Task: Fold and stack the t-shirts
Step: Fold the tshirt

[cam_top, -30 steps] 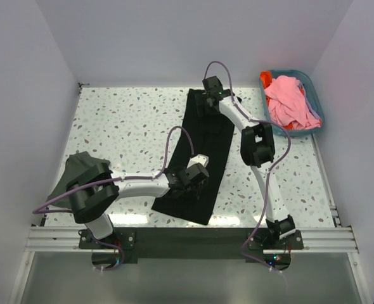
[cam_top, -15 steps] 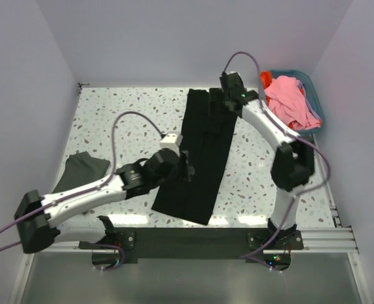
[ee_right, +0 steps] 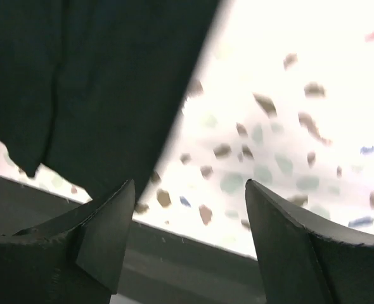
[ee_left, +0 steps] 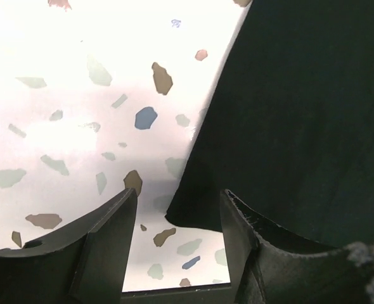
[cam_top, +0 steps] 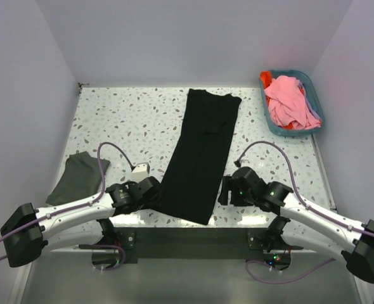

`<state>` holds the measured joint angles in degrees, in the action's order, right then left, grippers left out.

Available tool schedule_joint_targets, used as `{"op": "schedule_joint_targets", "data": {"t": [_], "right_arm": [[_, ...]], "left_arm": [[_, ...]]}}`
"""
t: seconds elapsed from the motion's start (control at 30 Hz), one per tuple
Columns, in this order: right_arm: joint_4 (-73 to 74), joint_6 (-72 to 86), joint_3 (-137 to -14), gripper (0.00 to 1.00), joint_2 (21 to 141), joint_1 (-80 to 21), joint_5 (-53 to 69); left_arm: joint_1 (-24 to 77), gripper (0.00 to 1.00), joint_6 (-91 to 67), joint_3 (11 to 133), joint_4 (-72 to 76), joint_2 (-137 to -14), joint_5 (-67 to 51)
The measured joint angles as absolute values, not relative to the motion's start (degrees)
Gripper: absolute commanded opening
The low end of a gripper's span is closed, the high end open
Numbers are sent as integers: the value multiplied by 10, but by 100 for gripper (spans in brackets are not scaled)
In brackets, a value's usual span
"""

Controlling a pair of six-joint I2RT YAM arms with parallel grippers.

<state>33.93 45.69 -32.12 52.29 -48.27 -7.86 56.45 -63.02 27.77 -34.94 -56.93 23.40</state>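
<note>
top external: black t-shirt [cam_top: 203,149] lies flat as a long narrow strip, seemingly ready for a crosswise fold.
left gripper [ee_left: 179,195]: jaws apart, empty, straddling the black t-shirt's near left corner, likely to pinch it.
right gripper [ee_right: 190,187]: jaws wide, empty, just beside its near right corner.
dark grey t-shirt [cam_top: 79,177]: folded, well left of the black t-shirt; likely the stack's base.
pink t-shirt [cam_top: 290,104]: heaped in teal basket [cam_top: 287,132], far right of the black t-shirt, waiting.

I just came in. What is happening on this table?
T-shirts are being folded. The black shirt lies as a long folded strip in the middle. The left claw and right claw, both open, sit low by its near corners, holding nothing. A folded grey shirt lies at left; a pink shirt waits in the basket.
</note>
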Motion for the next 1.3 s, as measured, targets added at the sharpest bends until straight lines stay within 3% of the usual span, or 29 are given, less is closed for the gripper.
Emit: {"op": "schedule_joint_targets", "data": {"t": [0.17, 0.5, 0.67, 0.97, 1.2, 1.3], "right_arm": [[366, 539, -259, 69, 437, -489, -43], [312, 642, -187, 63, 447, -502, 12], [236, 689, -177, 63, 485, -546, 23], [137, 767, -162, 60, 532, -615, 24], [121, 798, -145, 39, 534, -622, 19], [130, 801, -140, 22, 526, -624, 13]], "left_arm": [[572, 61, -641, 264, -345, -571, 227], [574, 53, -643, 236, -297, -575, 222], [574, 33, -642, 230, -264, -587, 221], [592, 7, -655, 196, -209, -572, 195], [612, 0, -671, 188, -184, -569, 172], [616, 0, -671, 187, -186, -562, 166]]}}
